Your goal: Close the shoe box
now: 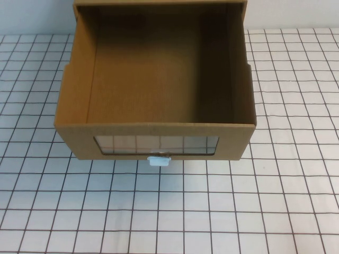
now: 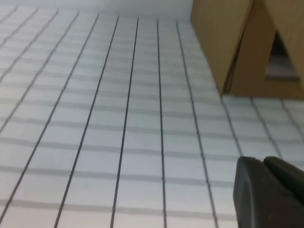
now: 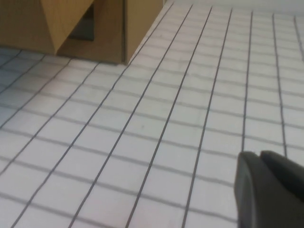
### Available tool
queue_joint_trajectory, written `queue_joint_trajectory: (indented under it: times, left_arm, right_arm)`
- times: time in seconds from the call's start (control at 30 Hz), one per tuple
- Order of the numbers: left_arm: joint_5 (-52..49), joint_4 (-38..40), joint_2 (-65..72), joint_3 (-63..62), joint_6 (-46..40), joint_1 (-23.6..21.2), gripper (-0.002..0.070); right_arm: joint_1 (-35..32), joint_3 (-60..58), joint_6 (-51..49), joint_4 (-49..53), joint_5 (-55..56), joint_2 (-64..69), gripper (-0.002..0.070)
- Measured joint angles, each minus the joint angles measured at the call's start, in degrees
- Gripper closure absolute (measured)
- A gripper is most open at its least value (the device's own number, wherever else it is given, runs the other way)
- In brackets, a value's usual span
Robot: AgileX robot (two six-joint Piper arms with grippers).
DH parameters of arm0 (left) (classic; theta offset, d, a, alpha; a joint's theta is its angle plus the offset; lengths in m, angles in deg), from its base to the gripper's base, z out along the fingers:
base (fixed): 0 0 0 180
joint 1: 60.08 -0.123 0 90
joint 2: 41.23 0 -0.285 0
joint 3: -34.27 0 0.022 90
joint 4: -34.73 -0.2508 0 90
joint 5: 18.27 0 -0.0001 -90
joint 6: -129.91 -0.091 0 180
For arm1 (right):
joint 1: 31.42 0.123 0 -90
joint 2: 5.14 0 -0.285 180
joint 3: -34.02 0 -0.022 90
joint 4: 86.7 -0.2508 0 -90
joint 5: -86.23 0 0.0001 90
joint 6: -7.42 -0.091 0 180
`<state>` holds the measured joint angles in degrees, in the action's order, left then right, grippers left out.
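Note:
The brown cardboard shoe box [image 1: 71, 114] stands at the far middle of the table with its drawer pulled out toward me, open and empty inside. Its front has a clear window [image 1: 156, 144] with a small white handle [image 1: 159, 160] just below it. Neither gripper shows in the high view. In the left wrist view my left gripper [image 2: 262, 160] is shut and empty, low over the table, with a box corner [image 2: 223, 42] ahead of it. In the right wrist view my right gripper [image 3: 259, 156] is shut and empty, with the other box corner [image 3: 137, 23] ahead.
The table is a white surface with a black grid [image 1: 169, 211]. It stretches in front of the box and on both sides of it. The box's outer sleeve [image 1: 241, 6] sits at the far edge of the view.

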<state>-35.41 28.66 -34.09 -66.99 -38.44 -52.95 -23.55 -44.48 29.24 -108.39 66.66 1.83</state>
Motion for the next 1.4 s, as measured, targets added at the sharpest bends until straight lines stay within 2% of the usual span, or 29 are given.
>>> queue_joint_trajectory:
  times: [0.13, 0.27, 0.47, 0.9, 1.03, 1.2, 1.3, 1.4]
  left_arm:
    - [7.80, 0.00, 0.00, 0.00, 0.39, 0.00, 0.0680]
    - [21.00, 0.00, 0.00, 0.00, 0.58, 0.00, 0.0680]
    - [37.68, 0.00, 0.00, 0.00, 1.04, 0.00, 0.0680]
    - [38.58, 0.00, 0.00, 0.00, 1.41, 0.00, 0.0680]
    - [42.12, 0.00, 0.00, 0.00, 1.54, 0.00, 0.0680]
    - [54.08, 0.00, 0.00, 0.00, 1.67, 0.00, 0.0680]
    - [59.44, 1.71, -0.14, -0.23, 1.67, 0.00, 0.0680]
    - [59.72, 5.70, -0.18, -2.78, 1.67, 0.00, 0.0680]
  right_arm:
    - [0.00, 0.00, 0.00, 0.00, 9.21, 0.00, 0.0690]
    - [0.00, 0.00, 0.00, -0.21, 20.38, 0.00, 0.0689]
    - [0.00, 0.00, 0.00, -0.57, 26.73, 0.00, 0.0689]
    - [0.00, 0.00, 0.00, -0.71, 28.30, 0.00, 0.0690]
    - [0.00, -0.08, 0.00, -0.82, 37.27, 0.00, 0.0690]
    - [0.00, 0.62, -6.33, -1.16, 55.36, 0.00, 0.0689]
    - [0.00, 4.31, -10.29, -1.01, 58.15, 0.00, 0.0689]
    - [0.00, 9.15, -11.55, 1.80, 57.84, 0.00, 0.0690]
